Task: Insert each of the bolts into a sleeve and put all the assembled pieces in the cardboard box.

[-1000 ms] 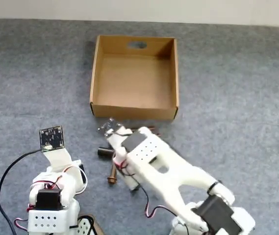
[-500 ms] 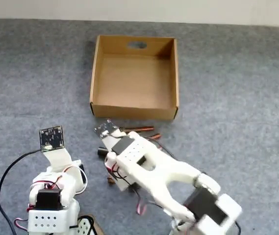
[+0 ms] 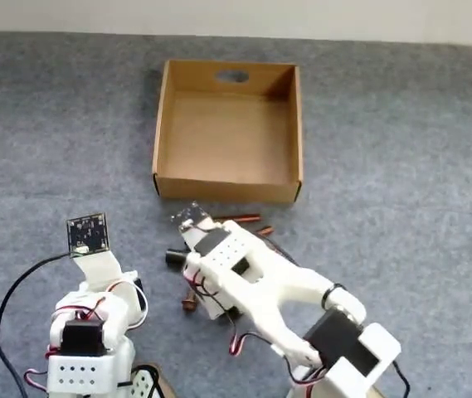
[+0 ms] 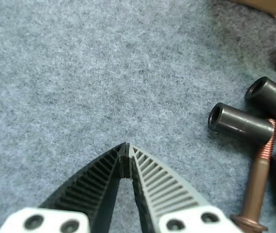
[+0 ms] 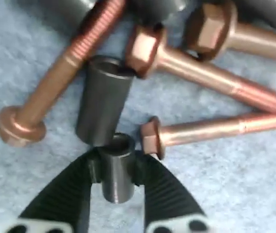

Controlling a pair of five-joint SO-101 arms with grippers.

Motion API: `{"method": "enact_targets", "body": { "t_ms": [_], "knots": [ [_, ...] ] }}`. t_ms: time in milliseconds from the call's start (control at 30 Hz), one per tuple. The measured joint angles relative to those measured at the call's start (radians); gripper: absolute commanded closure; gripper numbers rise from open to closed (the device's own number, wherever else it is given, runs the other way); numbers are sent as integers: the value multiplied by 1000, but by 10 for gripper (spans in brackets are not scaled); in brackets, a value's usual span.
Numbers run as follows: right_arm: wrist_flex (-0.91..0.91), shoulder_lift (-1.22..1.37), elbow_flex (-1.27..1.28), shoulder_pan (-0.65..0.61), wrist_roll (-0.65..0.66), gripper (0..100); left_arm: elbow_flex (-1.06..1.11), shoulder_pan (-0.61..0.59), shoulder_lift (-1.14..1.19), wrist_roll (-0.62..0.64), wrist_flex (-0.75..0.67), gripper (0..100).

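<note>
Currently the right gripper clamps a short dark metal sleeve lying just near of the brown cardboard box; lifting may drag the copper-coloured bolt crowding its rim. The left gripper rests closed, empty.

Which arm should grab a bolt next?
Left. The right tool is clamped on a sleeve; the left tool is shut and empty, with a bolt lying close by.
</note>
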Motion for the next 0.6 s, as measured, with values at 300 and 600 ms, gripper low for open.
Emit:
{"method": "enact_targets", "body": {
  "t_ms": [300, 600],
  "knots": [
    [183, -485, 6, 252, 157, 993, 0, 0, 0, 0, 0, 992],
    [9, -746, 359, 669, 341, 993, 0, 0, 0, 0, 0, 992]
  ]
}}
